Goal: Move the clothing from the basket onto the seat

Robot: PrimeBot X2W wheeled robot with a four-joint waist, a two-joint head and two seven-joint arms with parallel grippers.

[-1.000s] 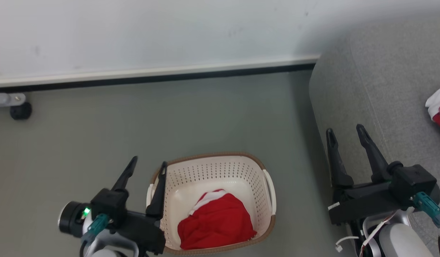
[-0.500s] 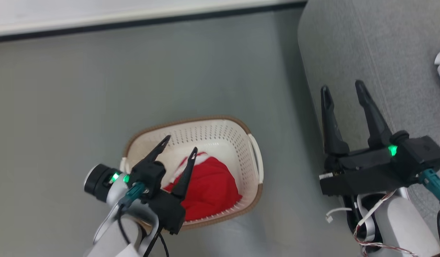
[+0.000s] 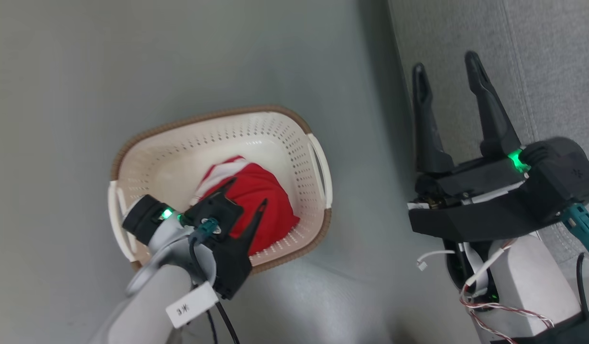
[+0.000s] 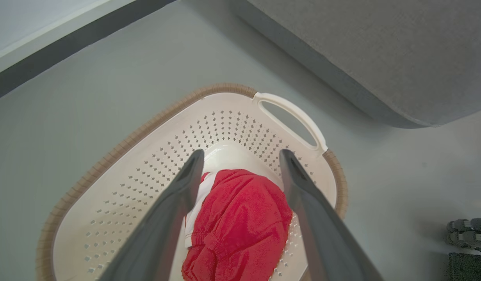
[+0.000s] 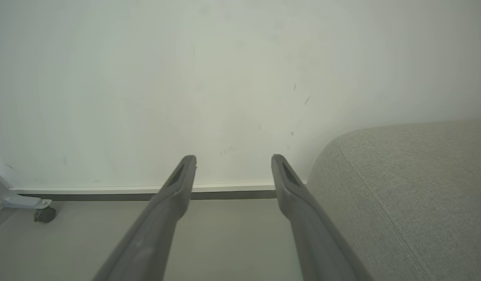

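Note:
The cream perforated basket (image 3: 203, 118) with a brown rim stands on the grey floor, left of the grey seat (image 3: 552, 71). A bunched red garment with white trim, the clothing (image 3: 268, 200), lies in its bottom. My left gripper (image 3: 249, 192) is open above the basket, coming down toward the clothing. In the left wrist view the clothing (image 4: 240, 210) lies between the open left gripper's (image 4: 241, 153) fingers, within the basket's rim (image 4: 154, 121). My right gripper (image 3: 445, 62) stands open and empty over the seat's edge.
The seat's (image 4: 381, 50) rounded corner is close to the basket's right handle (image 4: 291, 117). In the right wrist view the open right gripper (image 5: 233, 157) points at a white wall, with the seat (image 5: 412, 195) at right and a caster wheel (image 5: 43, 214) at far left.
The head camera has tilted down, shifting the whole picture. My left gripper moved from the basket's left rim to above the basket, over the red clothing. Both grippers stayed open.

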